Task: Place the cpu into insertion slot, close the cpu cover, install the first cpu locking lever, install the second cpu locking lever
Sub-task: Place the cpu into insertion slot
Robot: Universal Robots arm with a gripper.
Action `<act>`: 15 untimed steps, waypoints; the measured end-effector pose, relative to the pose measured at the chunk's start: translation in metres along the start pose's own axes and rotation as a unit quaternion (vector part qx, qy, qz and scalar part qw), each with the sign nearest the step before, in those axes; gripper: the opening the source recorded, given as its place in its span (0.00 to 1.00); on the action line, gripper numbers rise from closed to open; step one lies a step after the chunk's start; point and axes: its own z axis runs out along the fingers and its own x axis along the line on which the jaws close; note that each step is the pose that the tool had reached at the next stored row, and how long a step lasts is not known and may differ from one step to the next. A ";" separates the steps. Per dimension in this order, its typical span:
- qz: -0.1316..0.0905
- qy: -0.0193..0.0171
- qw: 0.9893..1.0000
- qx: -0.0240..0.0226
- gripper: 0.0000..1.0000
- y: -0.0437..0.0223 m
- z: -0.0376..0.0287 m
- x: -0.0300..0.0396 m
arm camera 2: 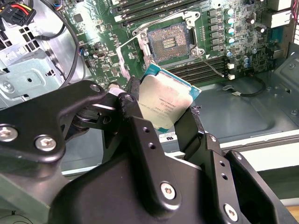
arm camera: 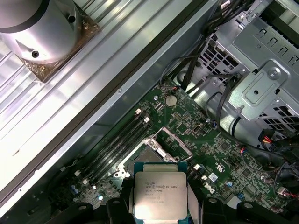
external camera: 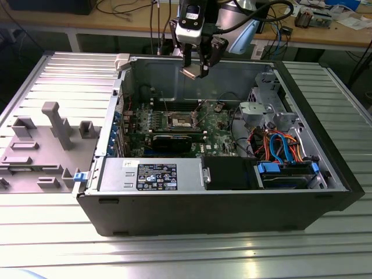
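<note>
Near edge: In the lower half of the exterior view I see the black metal computer case [external camera: 203,212]. It lies on its side with the open face up, on the ribbed aluminium table [external camera: 174,256].
Front row in the case: A grey power supply box with a labelled top [external camera: 151,174] sits just beside a black drive box [external camera: 229,173]. A blue-handled drive carrier [external camera: 285,174] is toward the exterior view's right, with orange and blue cables [external camera: 279,145] behind it.
Beside the case: A grey plastic fixture tray with upright pegs [external camera: 46,139] rests on the table at the exterior view's left.
Board: The green motherboard [external camera: 218,125] fills the middle of the case floor.
Insertion slot: The square socket with a dark pin field and silver rim [external camera: 180,121] [arm camera 2: 169,43] [arm camera: 163,142] has its pins bare, and I see nothing seated in it.
Cpu cover: The thin silver frame plate [arm camera 2: 125,58] is lifted off the pin field and stands tilted along one edge of the socket.
Gripper: The black two-finger gripper [external camera: 195,71] [arm camera 2: 161,105] [arm camera: 160,205] hangs at the upper centre of the exterior view, above the board. Its fingers [arm camera 2: 196,122] are drawn in narrow and clamp the chip by two opposite edges.
Cpu: The small flat square cpu with a silver-grey metal top and green edging [external camera: 190,72] [arm camera 2: 163,100] [arm camera: 160,196] is held in the air, well above the slot and not touching it.
Far: A wooden workbench strewn with cables [external camera: 325,29] runs behind the case.
</note>
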 end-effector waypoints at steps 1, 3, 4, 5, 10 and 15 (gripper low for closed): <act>0.000 0.000 1.000 0.000 0.54 0.0000 0.0000 0.0000; 0.000 0.000 1.000 0.000 0.54 0.0000 0.0000 0.0000; 0.000 0.000 1.000 0.000 0.54 0.0000 0.0000 0.0000; 0.000 0.000 1.000 0.000 0.54 0.0000 0.0000 0.0000; 0.016 -0.001 1.000 0.000 0.54 0.0000 0.0000 0.0000; 0.028 -0.002 1.000 -0.001 0.54 0.0000 0.0000 0.0000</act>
